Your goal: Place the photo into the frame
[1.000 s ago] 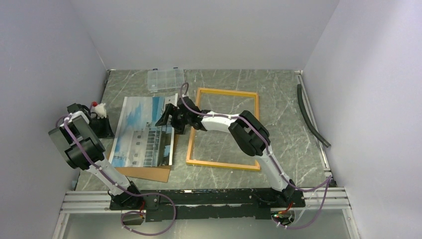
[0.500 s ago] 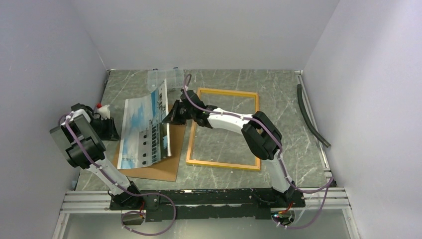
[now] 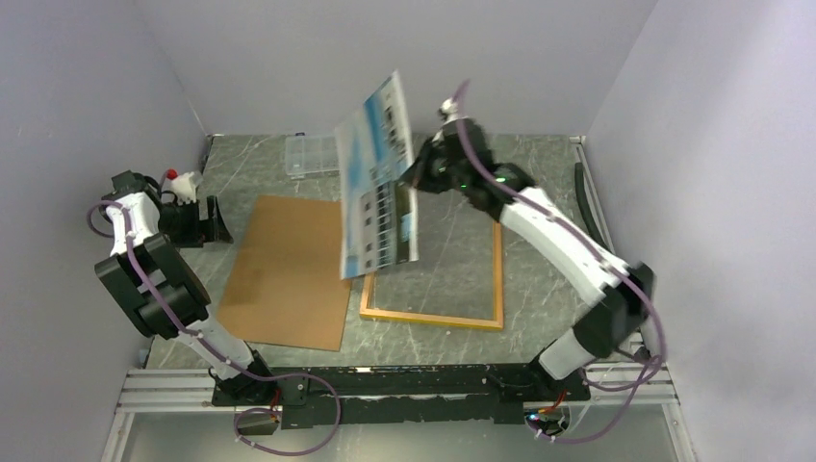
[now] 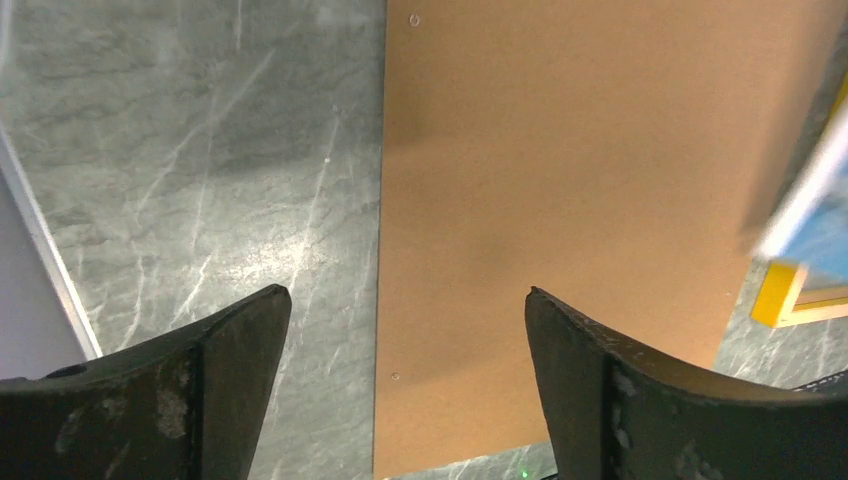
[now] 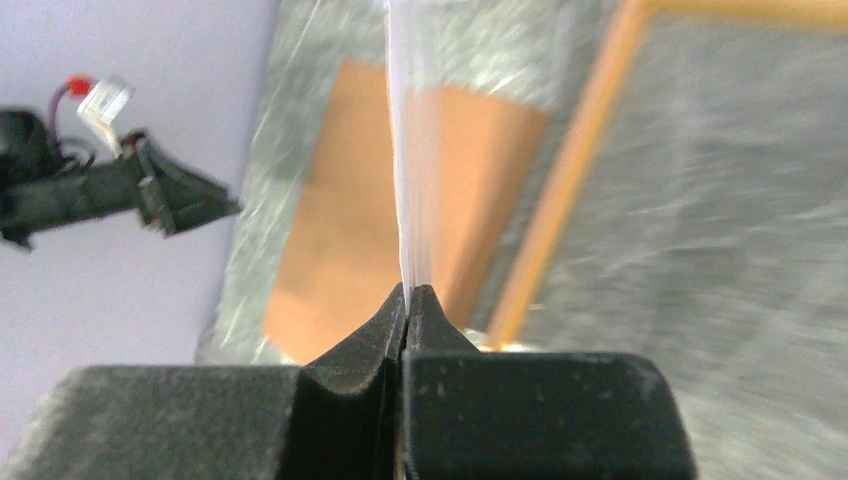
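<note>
The right gripper (image 3: pixel 417 175), jaws pinched flat on 1 long edge of the large thin blue-sky building photo (image 3: pixel 377 188), holds it aloft on edge to its left, long axis roughly matching the thin yellow-orange rectangular frame (image 3: pixel 431 319) lying just below; further left, the left gripper (image 3: pixel 214 223) gapes empty beside the plain brown board (image 3: pixel 289 274); marbled grey table (image 3: pixel 558 202), pale walls.

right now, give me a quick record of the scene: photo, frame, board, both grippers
photo: in the air, tilted nearly upright, clear of the table
frame: flat on the table, nothing in it
backing board: flat, left of the frame, bare
right gripper: shut on the photo's edge
left gripper: open, holding nothing, by the board's left edge
clear box: far end of the table
</note>
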